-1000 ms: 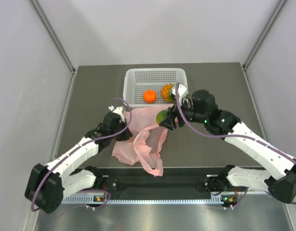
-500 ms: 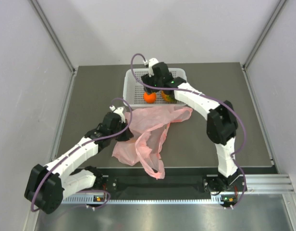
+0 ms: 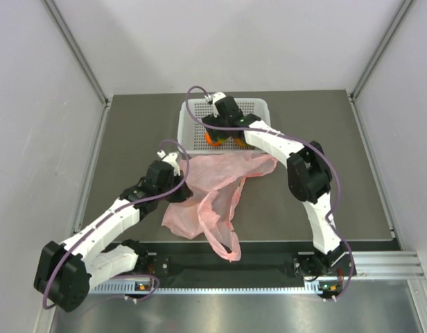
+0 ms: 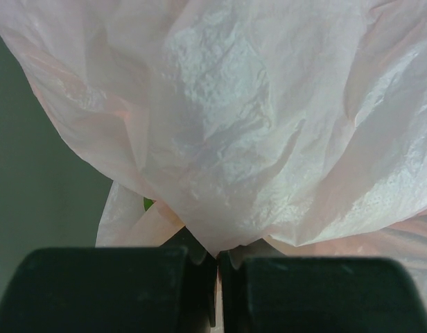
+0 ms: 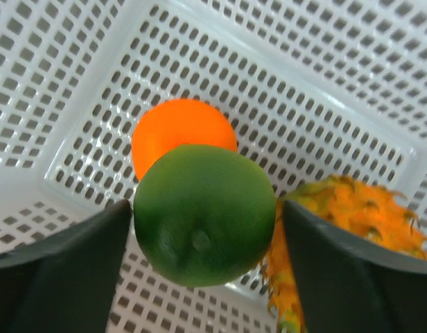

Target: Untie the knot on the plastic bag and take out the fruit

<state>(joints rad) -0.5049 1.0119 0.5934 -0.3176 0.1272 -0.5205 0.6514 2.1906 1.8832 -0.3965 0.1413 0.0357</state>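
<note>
The pink plastic bag lies crumpled on the table with its handle strips trailing toward the near edge; no knot shows. My left gripper is shut on a fold at the bag's left edge, and in the left wrist view the plastic runs down between the closed fingers of the gripper. My right gripper hangs over the white basket. A round green fruit sits between its spread fingers with a thin gap on the right side. An orange and a mini pineapple lie in the basket below.
The basket stands at the far middle of the dark table, just beyond the bag. Grey walls close in the table on the left, right and back. A small green patch shows under the bag's edge.
My right arm swung from above the bag out over the basket carrying the green fruit, then settled lower there. The bag's right side dropped flat. My left gripper kept its hold.
</note>
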